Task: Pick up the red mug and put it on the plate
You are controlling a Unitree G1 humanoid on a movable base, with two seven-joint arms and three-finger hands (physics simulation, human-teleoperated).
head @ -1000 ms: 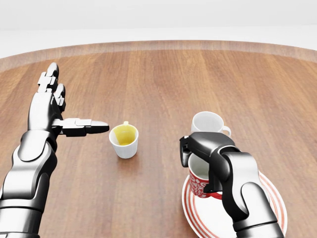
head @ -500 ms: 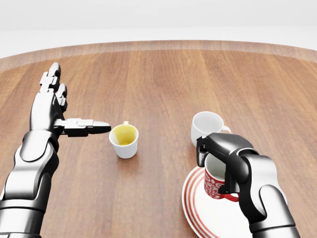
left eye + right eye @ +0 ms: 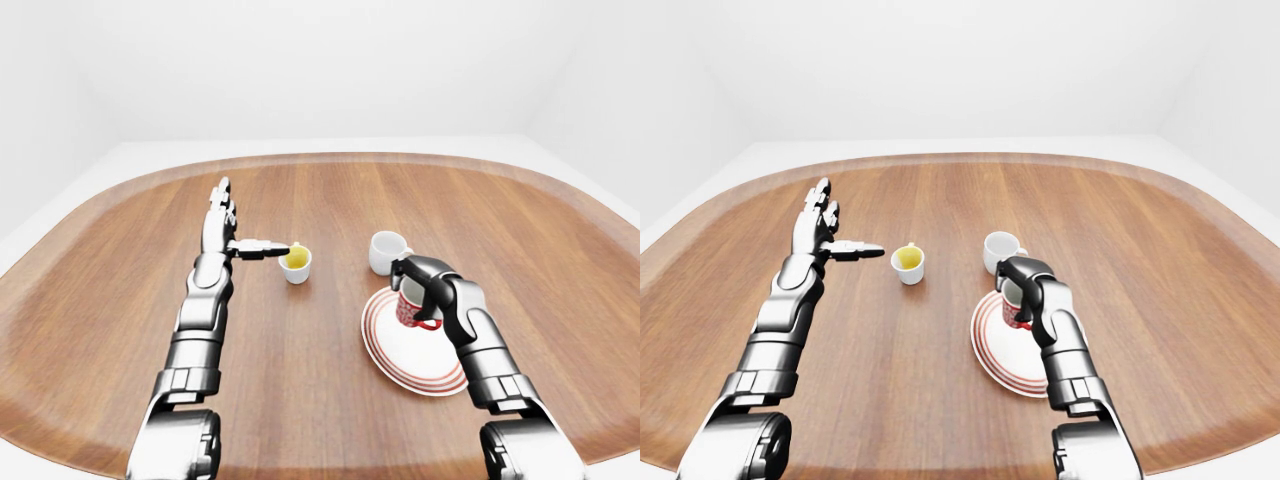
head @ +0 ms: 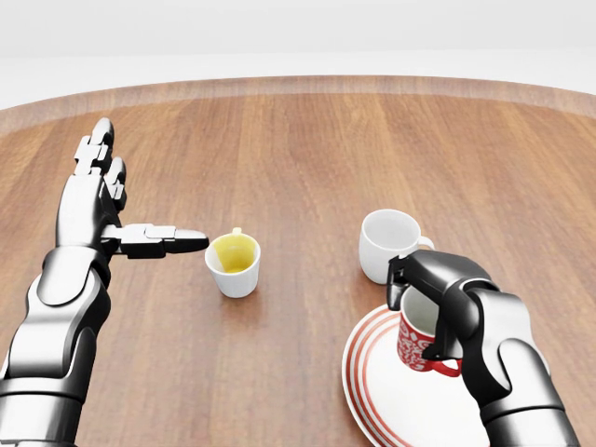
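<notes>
White cup just beside plate, yellow-lined cup apart.

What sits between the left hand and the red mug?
In the head view, the yellow-lined white cup sits between the left hand and the red mug.

In the head view the right hand is covering much of the red mug, so whether the mug's base is touching the plate cannot be told. The plate is running off the bottom edge of that view, and the arm is hiding its right side. Both forearms are getting cut off at the bottom edge. The white mug is showing its body and handle behind the hand. The desk is spilling past both sides.
</notes>
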